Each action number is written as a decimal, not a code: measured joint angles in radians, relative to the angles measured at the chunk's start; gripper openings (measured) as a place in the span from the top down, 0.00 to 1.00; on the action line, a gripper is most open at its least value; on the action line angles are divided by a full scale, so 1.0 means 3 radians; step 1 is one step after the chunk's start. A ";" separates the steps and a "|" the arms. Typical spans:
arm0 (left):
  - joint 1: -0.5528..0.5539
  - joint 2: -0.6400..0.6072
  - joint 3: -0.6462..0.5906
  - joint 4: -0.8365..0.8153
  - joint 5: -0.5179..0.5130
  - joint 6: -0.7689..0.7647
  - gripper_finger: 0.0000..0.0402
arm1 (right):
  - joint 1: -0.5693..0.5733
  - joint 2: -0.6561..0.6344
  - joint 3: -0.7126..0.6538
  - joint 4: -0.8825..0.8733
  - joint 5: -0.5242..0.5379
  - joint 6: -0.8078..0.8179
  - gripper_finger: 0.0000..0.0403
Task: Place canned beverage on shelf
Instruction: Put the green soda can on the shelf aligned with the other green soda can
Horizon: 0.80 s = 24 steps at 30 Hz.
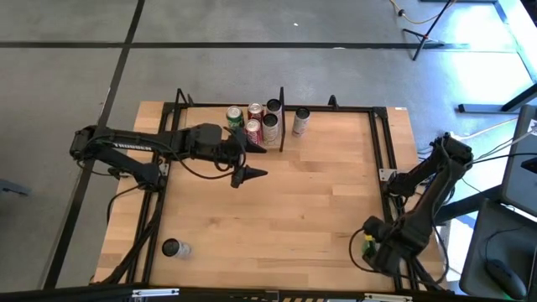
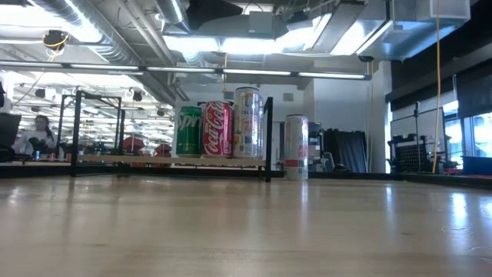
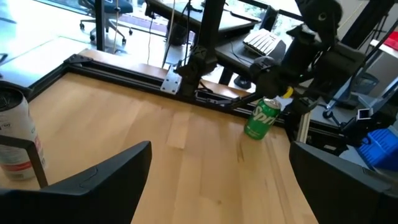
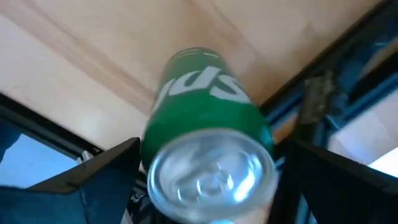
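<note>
Cans [image 1: 254, 122] crowd the shelf [image 1: 210, 107] beside its divider post [image 1: 281, 117]; the tabletop [image 1: 285, 210] middle lies open.

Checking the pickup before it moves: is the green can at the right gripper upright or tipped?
Upright. In the left wrist view the green can stands on the table, at the open right gripper.

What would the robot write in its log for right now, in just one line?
right pincer: open at green can, table's near right corner | left pincer: open, empty, near shelf | shelf: four cans
</note>
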 joint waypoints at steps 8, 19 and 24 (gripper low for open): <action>0.0000 -0.0001 0.0000 0.0001 0.0002 0.0000 0.07 | 0.0000 0.0000 -0.0326 0.0578 -0.0110 -0.0133 0.15; 0.0000 0.0000 0.0000 -0.0001 0.0359 -0.0093 0.07 | -0.0202 0.0004 -0.0232 0.0328 0.0116 -0.1289 0.33; -0.0034 -0.0001 0.0000 -0.0096 0.0758 -0.0232 0.07 | -0.0714 0.0000 0.0070 -0.0074 0.0230 -0.2583 0.33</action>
